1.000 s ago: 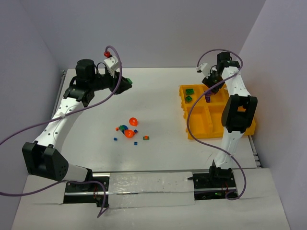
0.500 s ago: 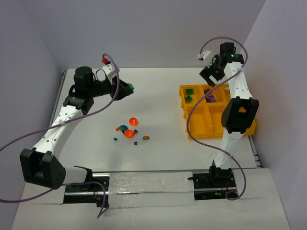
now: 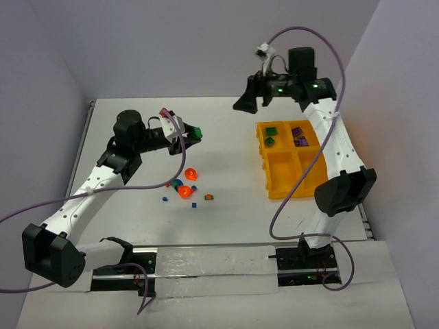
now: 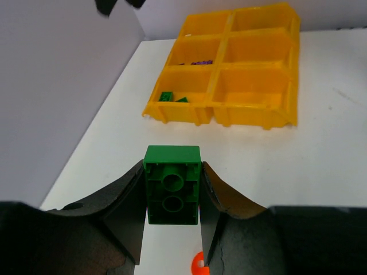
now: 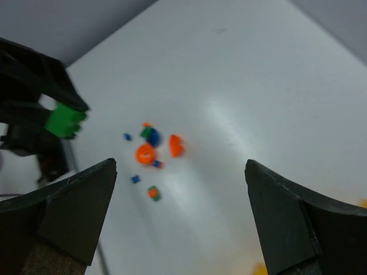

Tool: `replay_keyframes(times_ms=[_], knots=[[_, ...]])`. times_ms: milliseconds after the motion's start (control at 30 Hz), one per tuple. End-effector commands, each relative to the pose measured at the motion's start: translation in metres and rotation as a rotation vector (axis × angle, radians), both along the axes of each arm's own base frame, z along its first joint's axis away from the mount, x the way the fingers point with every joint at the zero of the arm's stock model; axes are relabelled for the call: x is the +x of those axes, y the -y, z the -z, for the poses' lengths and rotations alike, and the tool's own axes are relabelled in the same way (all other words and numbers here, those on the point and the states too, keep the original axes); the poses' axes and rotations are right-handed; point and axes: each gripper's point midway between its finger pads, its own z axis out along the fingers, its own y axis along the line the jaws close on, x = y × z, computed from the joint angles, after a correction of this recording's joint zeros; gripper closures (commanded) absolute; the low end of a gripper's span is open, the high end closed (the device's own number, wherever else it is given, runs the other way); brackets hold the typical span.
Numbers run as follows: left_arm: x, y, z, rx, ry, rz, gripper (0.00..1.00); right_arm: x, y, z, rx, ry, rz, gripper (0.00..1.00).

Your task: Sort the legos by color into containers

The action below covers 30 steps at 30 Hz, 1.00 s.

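Green brick (image 4: 172,184), clamped in the left fingers (image 4: 123,212), nears the tray (image 3: 281,170) as the right fingers (image 5: 69,206), spread apart, withdraw, purple piece (image 3: 300,142) seemingly delivered.

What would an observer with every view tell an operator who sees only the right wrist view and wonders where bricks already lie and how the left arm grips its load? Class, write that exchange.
Operator: My right wrist view misses the containers. Which are filled already?
Observer: Green bricks lie in the far-left compartment of the yellow tray, and purple bricks lie in the compartment just right of it.
Operator: How is the left arm's load gripped?
Observer: The left pincer clamps the held green brick by its long sides, with one short end pointing towards the tray.
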Motion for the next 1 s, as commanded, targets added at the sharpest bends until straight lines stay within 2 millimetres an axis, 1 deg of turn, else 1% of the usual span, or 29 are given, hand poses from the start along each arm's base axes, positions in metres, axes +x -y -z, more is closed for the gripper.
replay_keyframes(times_ms=[0, 167, 333, 533, 700, 833, 967], knots=[[0.011, -0.002, -0.015, 0.041, 0.182, -0.076, 0.96, -0.025, -0.046, -0.003, 0.116, -0.204, -0.071, 0.0], [0.014, 0.003, -0.016, 0.042, 0.184, -0.1, 0.96, -0.049, -0.076, 0.007, 0.104, -0.257, -0.142, 0.04], [0.014, 0.007, -0.02, 0.027, 0.179, -0.097, 0.96, -0.066, -0.089, 0.014, 0.083, -0.262, -0.196, 0.03], [0.012, 0.013, -0.019, 0.023, 0.172, -0.086, 0.96, -0.075, -0.104, 0.018, 0.052, -0.253, -0.228, 0.03], [0.012, 0.016, -0.021, 0.015, 0.173, -0.081, 0.96, -0.076, -0.108, 0.026, 0.029, -0.258, -0.218, 0.04], [0.01, 0.019, -0.022, 0.011, 0.171, -0.073, 0.96, -0.076, -0.114, 0.029, 0.027, -0.267, -0.219, 0.08], [0.01, 0.023, -0.025, 0.004, 0.176, -0.068, 0.96, -0.077, -0.118, 0.036, 0.025, -0.295, -0.219, 0.23]])
